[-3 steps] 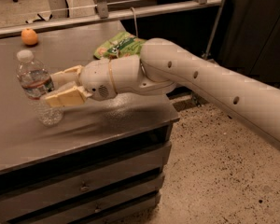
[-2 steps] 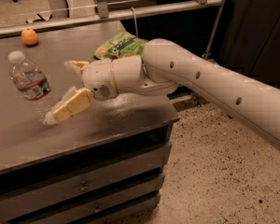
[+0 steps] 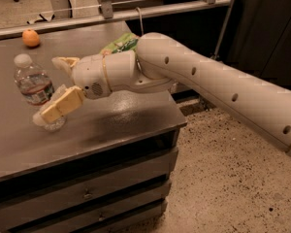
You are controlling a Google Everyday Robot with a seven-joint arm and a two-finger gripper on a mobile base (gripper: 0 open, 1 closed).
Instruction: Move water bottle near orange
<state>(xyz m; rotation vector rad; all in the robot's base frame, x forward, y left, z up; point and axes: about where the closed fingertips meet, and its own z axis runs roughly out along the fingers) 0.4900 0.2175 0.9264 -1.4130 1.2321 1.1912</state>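
The water bottle [image 3: 34, 85], clear with a white cap and a red, white and blue label, is on the grey table [image 3: 116, 125] at the left, standing upright. The orange [image 3: 31, 38] lies at the table's far left corner, well behind the bottle. My gripper [image 3: 49, 89] is open right beside the bottle on its right. The upper finger [image 3: 63, 62] is level with the bottle's shoulder. The lower finger [image 3: 63, 105] crosses in front of the bottle's lower part. The bottle's base shows under that finger.
A green snack bag [image 3: 120, 42] lies behind my wrist, partly hidden by the arm. A metal rail [image 3: 136, 11] runs along the table's far edge. The table's right edge is close under my arm, with drawers below and speckled floor to the right.
The fingers have spread apart from around the bottle. The bottle stays upright in nearly the same spot. The arm has barely shifted.
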